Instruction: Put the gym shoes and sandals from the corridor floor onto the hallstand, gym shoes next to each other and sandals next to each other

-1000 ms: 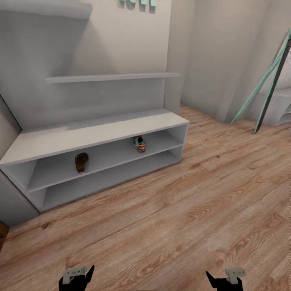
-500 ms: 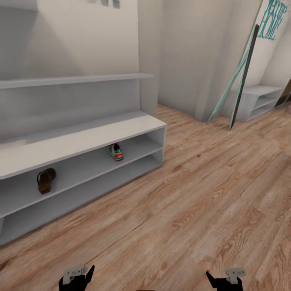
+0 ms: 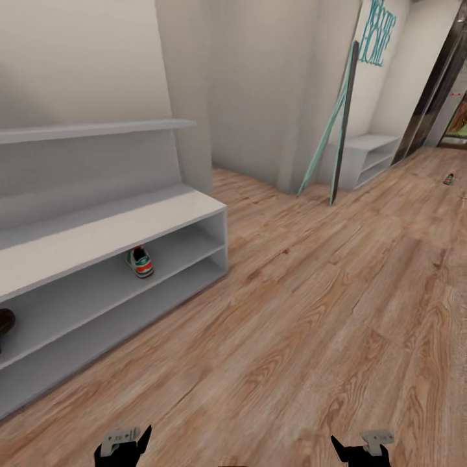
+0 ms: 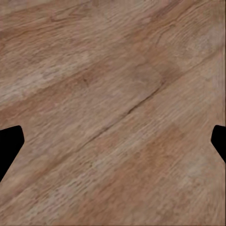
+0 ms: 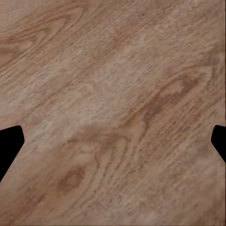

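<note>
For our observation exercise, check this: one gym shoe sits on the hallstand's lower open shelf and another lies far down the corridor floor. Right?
Not quite. The head view shows the gym shoe on the hallstand's upper open shelf, not the lower. The other shoe does lie far down the corridor floor.

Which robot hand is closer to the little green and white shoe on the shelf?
Left. The left gripper sits almost straight below the gym shoe in the head view; the right gripper is far off to the shoe's right.

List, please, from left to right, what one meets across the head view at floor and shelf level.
Brown sandal → gym shoe on the hallstand shelf → leaning teal and dark frame → low pale bench → small shoe-like item far off on the corridor floor.
</note>
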